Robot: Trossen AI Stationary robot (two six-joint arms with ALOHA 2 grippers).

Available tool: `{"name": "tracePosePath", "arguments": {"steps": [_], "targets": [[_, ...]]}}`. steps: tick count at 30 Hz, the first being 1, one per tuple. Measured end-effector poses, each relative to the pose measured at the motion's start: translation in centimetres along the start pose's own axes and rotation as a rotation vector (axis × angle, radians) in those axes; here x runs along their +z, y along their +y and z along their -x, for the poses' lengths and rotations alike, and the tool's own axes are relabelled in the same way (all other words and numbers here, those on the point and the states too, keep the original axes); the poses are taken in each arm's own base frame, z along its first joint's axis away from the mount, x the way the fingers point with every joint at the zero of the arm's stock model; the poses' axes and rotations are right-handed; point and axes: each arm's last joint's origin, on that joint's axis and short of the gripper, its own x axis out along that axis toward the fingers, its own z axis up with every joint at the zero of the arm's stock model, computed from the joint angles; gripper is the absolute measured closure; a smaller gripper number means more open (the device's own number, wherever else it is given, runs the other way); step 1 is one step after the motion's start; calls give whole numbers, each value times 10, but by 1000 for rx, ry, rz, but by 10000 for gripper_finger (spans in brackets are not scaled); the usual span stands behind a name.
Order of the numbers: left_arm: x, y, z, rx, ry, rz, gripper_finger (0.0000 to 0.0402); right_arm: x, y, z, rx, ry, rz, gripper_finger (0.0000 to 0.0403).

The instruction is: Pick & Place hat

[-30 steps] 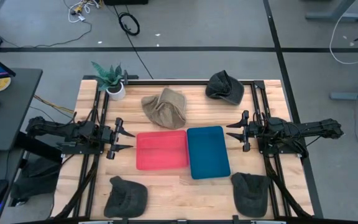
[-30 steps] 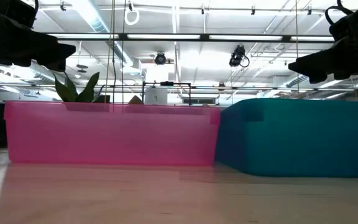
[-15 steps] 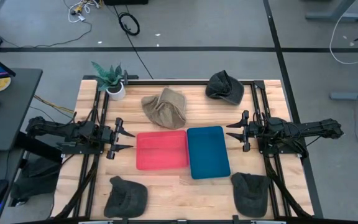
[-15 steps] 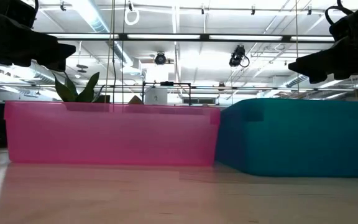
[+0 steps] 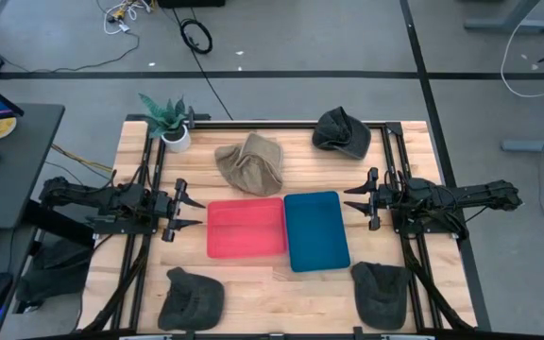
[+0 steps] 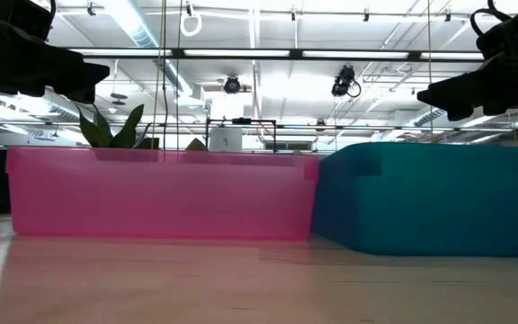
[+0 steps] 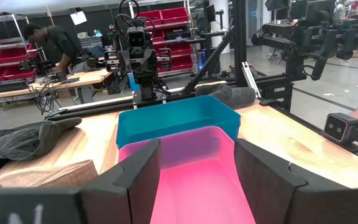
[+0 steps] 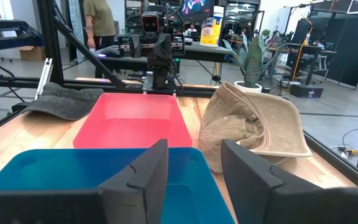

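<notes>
Wood-slat counter [image 5: 253,288] from above carries a crumpled tan hat [image 5: 250,164] behind the rigid pink bin [image 5: 245,228], apart from both parted, empty units, left end effector [image 5: 193,211] and right end effector [image 5: 349,202]; right wrist shows soft creased canvas beside the pink bin.

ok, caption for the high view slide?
Four hats around pink bin and blue bin; left gripper and right gripper open either side.
</notes>
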Motion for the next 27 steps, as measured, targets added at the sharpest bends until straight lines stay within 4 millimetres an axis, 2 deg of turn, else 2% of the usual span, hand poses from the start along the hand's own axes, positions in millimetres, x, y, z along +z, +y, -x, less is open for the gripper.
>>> {"name": "tracePosePath", "arguments": {"steps": [27], "targets": [[0, 2, 0, 54, 6, 0, 193, 0, 0, 0, 0, 0, 0, 247]]}}
